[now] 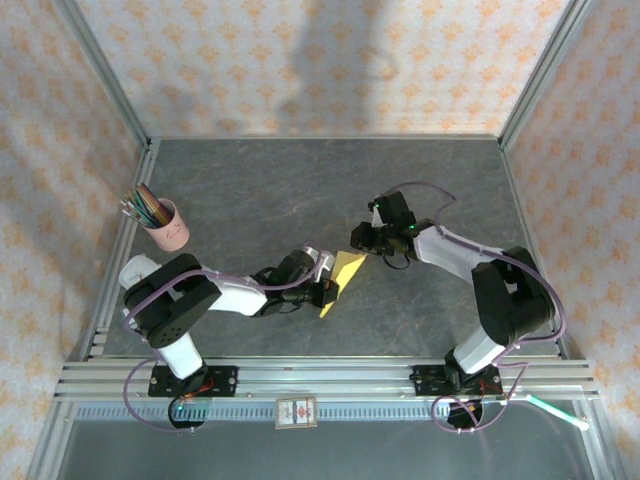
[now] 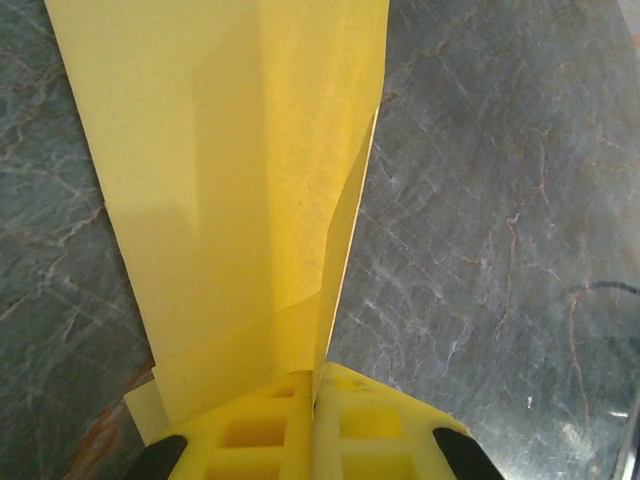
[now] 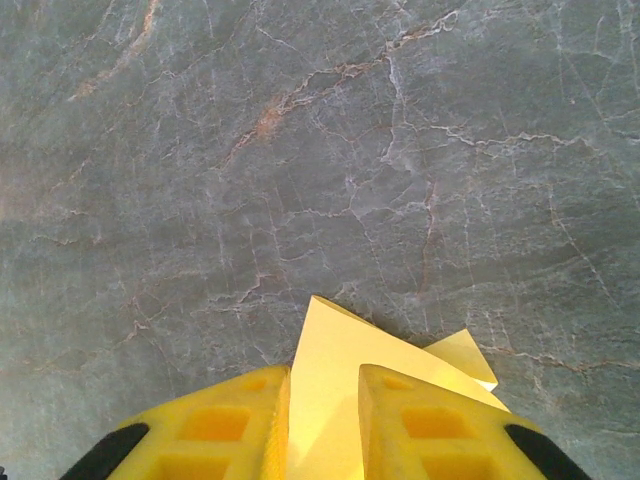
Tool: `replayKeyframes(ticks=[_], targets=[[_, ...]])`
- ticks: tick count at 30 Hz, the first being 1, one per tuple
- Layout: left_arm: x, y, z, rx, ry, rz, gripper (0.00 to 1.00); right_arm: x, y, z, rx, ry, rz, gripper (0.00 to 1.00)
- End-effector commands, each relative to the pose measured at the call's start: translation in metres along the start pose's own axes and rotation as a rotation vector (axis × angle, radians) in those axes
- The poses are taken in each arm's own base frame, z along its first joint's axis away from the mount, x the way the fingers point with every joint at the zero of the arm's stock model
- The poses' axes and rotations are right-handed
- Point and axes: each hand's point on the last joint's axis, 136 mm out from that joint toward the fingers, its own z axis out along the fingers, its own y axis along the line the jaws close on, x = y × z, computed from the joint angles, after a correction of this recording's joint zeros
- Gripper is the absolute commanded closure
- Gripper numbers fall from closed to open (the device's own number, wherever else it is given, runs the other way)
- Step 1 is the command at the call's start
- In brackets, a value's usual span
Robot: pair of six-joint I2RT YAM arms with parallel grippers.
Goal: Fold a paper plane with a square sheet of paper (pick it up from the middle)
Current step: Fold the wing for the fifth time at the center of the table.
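1. Creased yellow paper (image 1: 340,278) is held over mid counter (image 1: 250,190); likely light, floppy, easily torn
2. Left claw (image 2: 315,385) clamps its end; right claw (image 3: 325,385) stands slightly apart around its tip
3. Layered creases seem the stiffest hold

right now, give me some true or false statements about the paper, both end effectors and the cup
1. The left end effector is shut on the paper. True.
2. In the top view, the cup stands to the right of the paper. False: it stands to the left, near the left rail, with pencils in it.
3. The paper is a flat, unfolded square. False: it is creased, with folded layers overlapping.
4. A tip of the paper lies between the fingers of the right end effector, which stand apart. True.
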Motion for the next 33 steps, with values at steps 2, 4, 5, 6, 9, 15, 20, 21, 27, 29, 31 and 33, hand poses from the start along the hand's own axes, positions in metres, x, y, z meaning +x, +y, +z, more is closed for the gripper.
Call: replayKeyframes(ticks=[2,4,5,6,9,15,20,21,27,29,31,33], targets=[[0.003,0.002,0.003,0.019,0.04,-0.062,1.0,-0.003,-0.001,-0.003,0.01,-0.003,-0.016,0.76],[0.002,0.002,0.003,0.029,0.031,-0.074,1.0,-0.002,-0.002,-0.003,0.013,-0.003,-0.015,0.76],[0.002,0.001,0.003,0.032,0.029,-0.092,1.0,-0.002,-0.002,-0.004,0.013,-0.005,-0.016,0.76],[0.002,0.001,0.002,0.037,0.027,-0.095,1.0,-0.002,-0.003,-0.004,0.015,-0.005,-0.017,0.76],[0.003,0.001,0.003,0.045,0.019,-0.109,1.0,-0.002,-0.002,-0.005,0.014,-0.009,-0.019,0.76],[0.004,0.004,0.002,0.06,0.011,-0.134,1.0,-0.001,-0.002,-0.006,0.011,-0.005,-0.028,0.76],[0.008,0.006,0.002,0.071,0.013,-0.159,1.0,-0.002,0.0,-0.008,0.006,-0.012,-0.031,0.76],[0.009,0.007,0.002,0.073,0.012,-0.165,1.0,-0.002,0.0,-0.009,0.005,-0.014,-0.032,0.76],[0.012,0.009,0.002,0.095,0.01,-0.203,1.0,0.0,0.001,-0.009,-0.003,-0.008,-0.031,0.76],[0.013,0.011,0.001,0.093,0.01,-0.21,1.0,0.001,0.002,-0.009,-0.01,-0.007,-0.034,0.76],[0.014,0.012,0.001,0.091,0.014,-0.215,1.0,0.003,0.004,-0.01,-0.024,-0.004,-0.041,0.76],[0.014,0.013,0.001,0.089,0.013,-0.223,1.0,0.004,0.006,-0.013,-0.04,-0.012,-0.051,0.76]])
